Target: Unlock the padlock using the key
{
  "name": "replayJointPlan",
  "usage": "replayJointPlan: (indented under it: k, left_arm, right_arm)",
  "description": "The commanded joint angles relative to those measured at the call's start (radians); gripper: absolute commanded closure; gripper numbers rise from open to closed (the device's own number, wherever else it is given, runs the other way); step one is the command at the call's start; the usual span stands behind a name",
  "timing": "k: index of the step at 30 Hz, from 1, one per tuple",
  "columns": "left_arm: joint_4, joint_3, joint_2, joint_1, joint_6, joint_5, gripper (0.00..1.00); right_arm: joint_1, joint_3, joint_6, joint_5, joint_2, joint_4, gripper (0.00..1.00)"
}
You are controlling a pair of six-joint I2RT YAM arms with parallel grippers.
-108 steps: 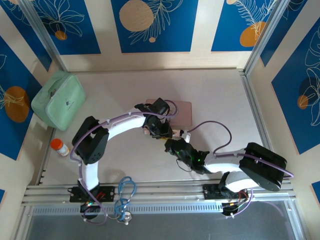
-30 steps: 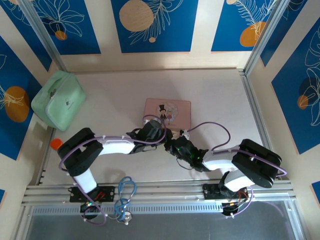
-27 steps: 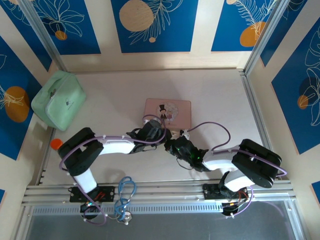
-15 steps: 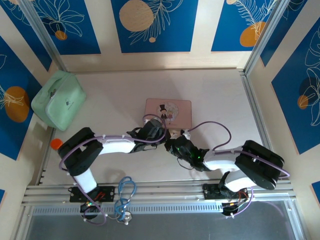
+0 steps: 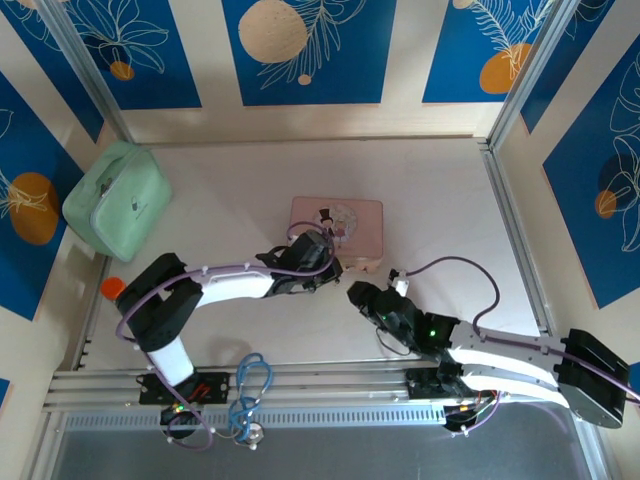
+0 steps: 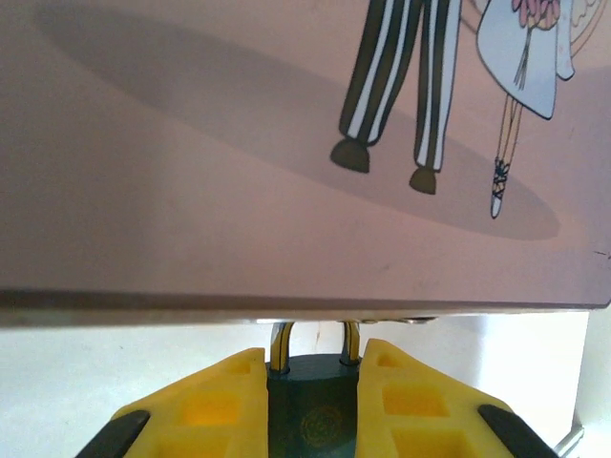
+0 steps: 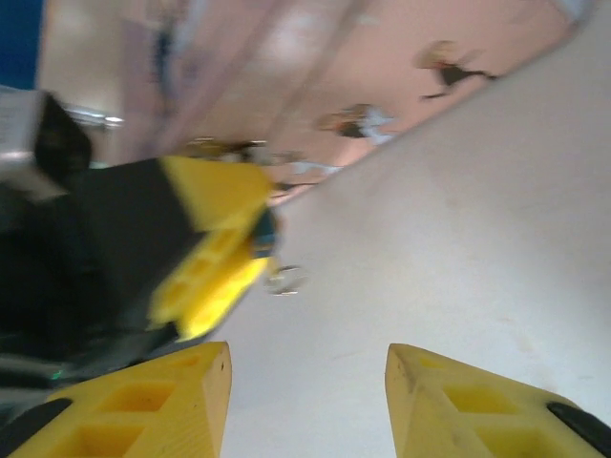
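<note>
The pale table [image 5: 430, 190] carries a green case [image 5: 118, 200] at its far left. The left arm [image 5: 230, 285] reaches low across the middle towards the right. The right arm [image 5: 500, 345] lies along the near edge, pointing left. A pink tin [image 5: 337, 228] printed with a cartoon couple lies flat near the table's centre. In the left wrist view the tin's lid [image 6: 191, 172] takes up the upper part, its near edge just above the fingers. The left gripper [image 5: 325, 270] sits at the middle of the tin's near edge. The right gripper [image 5: 358, 295] is just beside it on the near right, apart from it. A blue cord [image 5: 250, 385] is coiled on the near rail, and an orange-capped bottle [image 5: 113, 288] lies at the left edge below the case. The left gripper [image 6: 313, 367] is clenched on the padlock [image 6: 315, 410], whose dark blue body is pinched between the yellow fingers [image 6: 215, 405]. The silvery shackle [image 6: 282, 339] points up towards the tin's edge. The right gripper [image 7: 307, 382] is released, its yellow fingers [image 7: 143, 410] spread with bare table between them, facing the left fingers [image 7: 215, 258]. At the left fingers' tip a small silvery bit [image 7: 284, 279] is too blurred to name.
</note>
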Motion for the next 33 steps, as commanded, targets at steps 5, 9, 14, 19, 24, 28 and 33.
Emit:
replayJointPlan:
  k: [5,9,14,19,24,28,33]
  left_arm:
    - [-0.051,0.071,0.028,0.013,-0.028,0.063,0.91]
    - [-0.031,0.061,0.031,0.016,-0.045,0.072,0.91]
    - [0.003,0.045,0.042,0.018,-0.071,0.094,0.92]
    - [0.020,0.036,0.044,0.021,-0.086,0.108,0.92]
    - [0.016,0.037,0.038,0.021,-0.085,0.105,0.92]
    - [0.016,0.039,0.040,0.021,-0.085,0.104,0.92]
    - [0.023,0.042,0.048,0.021,-0.089,0.111,0.93]
  right_arm:
    - [-0.014,0.039,-0.116,0.037,0.159,0.151,0.63]
    - [-0.046,0.028,-0.193,-0.036,0.223,0.305,0.67]
    - [-0.054,0.041,-0.224,-0.072,0.258,0.357,0.68]
    - [-0.075,0.039,-0.210,-0.091,0.296,0.396,0.73]
    - [-0.091,0.056,-0.192,-0.093,0.317,0.359,0.83]
    - [-0.109,0.045,-0.164,-0.093,0.336,0.370,0.82]
    - [-0.125,0.062,-0.170,-0.113,0.379,0.399,0.82]
